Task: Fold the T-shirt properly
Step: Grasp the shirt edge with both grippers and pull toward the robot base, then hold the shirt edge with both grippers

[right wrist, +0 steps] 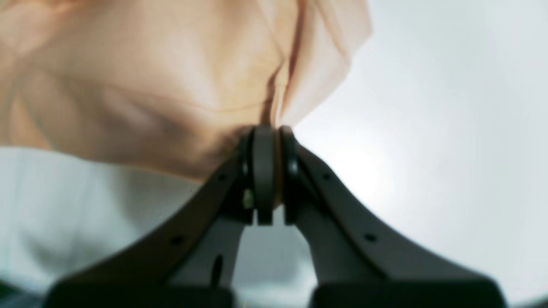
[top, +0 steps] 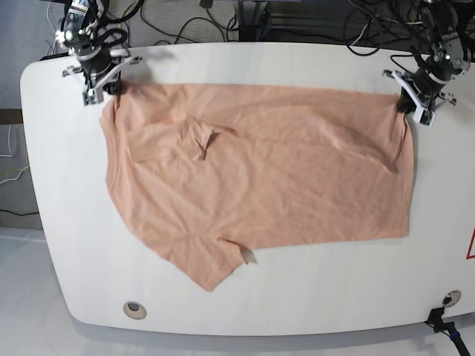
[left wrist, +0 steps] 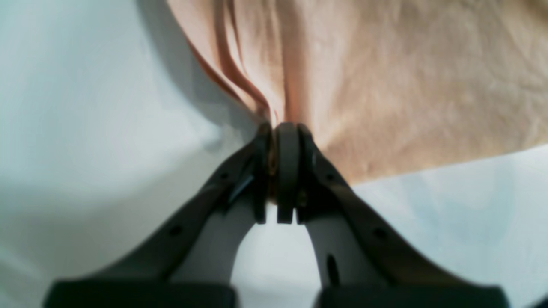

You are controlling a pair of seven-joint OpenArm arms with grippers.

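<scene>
Left hand [left wrist: 282, 128] at table's [top: 297, 304] far corner, jaws clamped on T-shirt [top: 260, 178] corner. Right hand [right wrist: 269, 130] at opposite far corner, jaws likewise clamped on fabric.

The T-shirt [top: 282, 170] is seen as soft, matt peach cloth, lightly creased, with a stitched hem. The table [top: 297, 297] is seen as a smooth white surface with a faint sheen. The fingers [left wrist: 287, 171] of the left gripper [left wrist: 280, 128] are made of dark matt plastic.
</scene>
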